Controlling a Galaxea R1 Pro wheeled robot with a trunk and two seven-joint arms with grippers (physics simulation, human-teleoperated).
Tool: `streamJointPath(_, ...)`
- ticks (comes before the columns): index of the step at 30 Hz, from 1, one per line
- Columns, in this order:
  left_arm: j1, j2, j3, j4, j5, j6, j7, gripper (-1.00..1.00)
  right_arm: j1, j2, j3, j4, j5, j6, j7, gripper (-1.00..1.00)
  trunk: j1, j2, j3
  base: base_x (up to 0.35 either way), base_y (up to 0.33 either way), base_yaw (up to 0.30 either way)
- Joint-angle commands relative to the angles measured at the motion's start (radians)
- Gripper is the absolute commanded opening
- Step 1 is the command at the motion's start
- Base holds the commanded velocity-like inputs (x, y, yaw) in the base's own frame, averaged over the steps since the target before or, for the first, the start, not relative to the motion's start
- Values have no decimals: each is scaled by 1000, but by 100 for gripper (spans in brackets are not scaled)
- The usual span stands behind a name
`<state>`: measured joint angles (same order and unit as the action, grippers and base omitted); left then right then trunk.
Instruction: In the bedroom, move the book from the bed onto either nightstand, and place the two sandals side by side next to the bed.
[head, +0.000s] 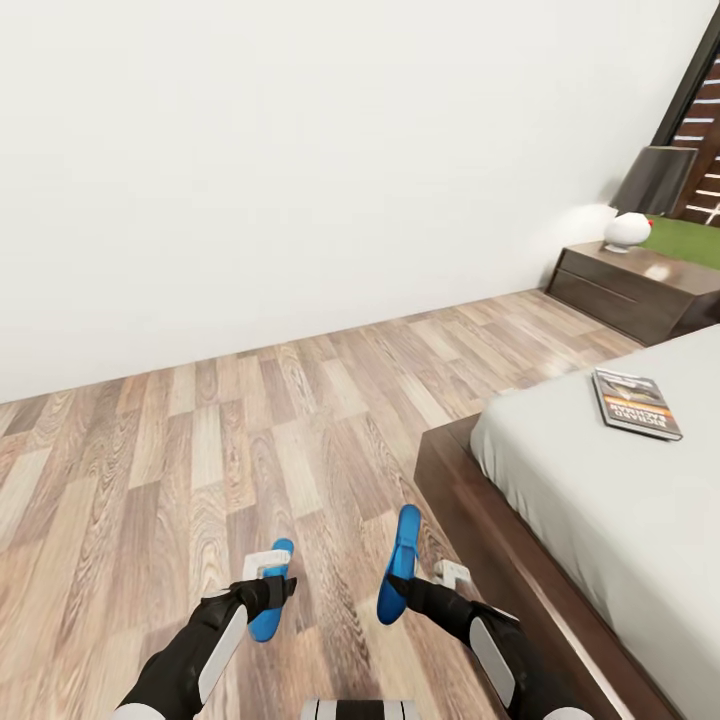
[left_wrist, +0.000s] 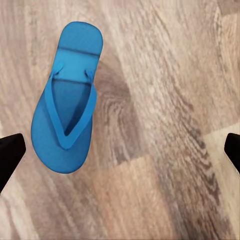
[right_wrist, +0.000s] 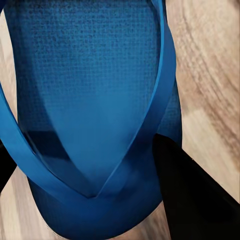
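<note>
Sandals, two, bright blue. First sandal (left_wrist: 66, 102) lies flat on the wood-plank floor (head: 180, 430), strap side up, below the left gripper (head: 265, 578); that gripper's dark fingertips (left_wrist: 10, 152) stand wide apart with nothing between them. Second sandal (head: 401, 563) is held up off the floor near the bed (head: 610, 500) frame, gripped at one end by the right gripper (head: 412, 590), one dark finger (right_wrist: 192, 197) pressed against its sole. Book (head: 636, 402), dark cover, lies flat on the pale mattress near its edge. Nightstand (head: 630, 290), dark wood, stands against the white wall, carrying a lamp (head: 645, 195).
</note>
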<state>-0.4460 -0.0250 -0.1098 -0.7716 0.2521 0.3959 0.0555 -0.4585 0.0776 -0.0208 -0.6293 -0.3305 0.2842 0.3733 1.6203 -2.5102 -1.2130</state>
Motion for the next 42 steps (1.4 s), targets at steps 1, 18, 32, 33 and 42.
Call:
streamJointPath(1,0,0,-2,-2,10,4,6,100,0,0,-2,-1,-10,9,1,-100,0,0,-1,73,0,0)
streamJointPath(18,0,0,-2,-2,10,4,6,100,0,1,-2,5,-10,9,2,-100,0,0,-1,121,56,0)
streamJointPath(32,0,0,-2,-2,10,3,6,100,0,1,-2,6,-10,9,2,-100,0,0,-1,119,1,0)
streamJointPath(33,0,0,-2,-2,10,3,6,100,0,1,-2,6,-10,9,2,-100,0,0,-1,6,0,0)
streamJointPath(42,0,-1,-4,-2,9,4,7,100,0,1,-2,7,-10,9,3,-100,3,-2,-28,1,0,0)
